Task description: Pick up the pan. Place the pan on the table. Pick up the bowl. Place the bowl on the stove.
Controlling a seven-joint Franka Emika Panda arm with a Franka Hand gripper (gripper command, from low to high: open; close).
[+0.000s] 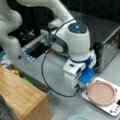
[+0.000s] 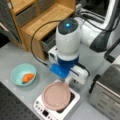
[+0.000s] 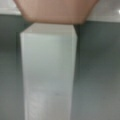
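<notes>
The pinkish-brown pan (image 1: 101,93) (image 2: 56,96) sits on the white stove (image 1: 112,108) (image 2: 40,107) in both front views. My gripper (image 1: 82,86) (image 2: 68,80) is down at the pan's rim, where its handle sticks out; the hand hides the fingertips. In the wrist view the white stub handle (image 3: 48,75) fills the middle, with the pan's edge (image 3: 55,11) at the top. The teal bowl (image 2: 23,74) stands on the grey table (image 2: 15,55) at a front view's left, an orange piece (image 2: 28,78) inside. Only the bowl's rim (image 1: 77,117) shows at a front view's bottom.
A steel toaster oven (image 1: 107,47) (image 2: 105,92) stands right beside the stove. A light wooden block (image 1: 20,97) lies at a front view's lower left, and wooden shelving (image 2: 45,22) at a front view's top. A black cable loops from the wrist.
</notes>
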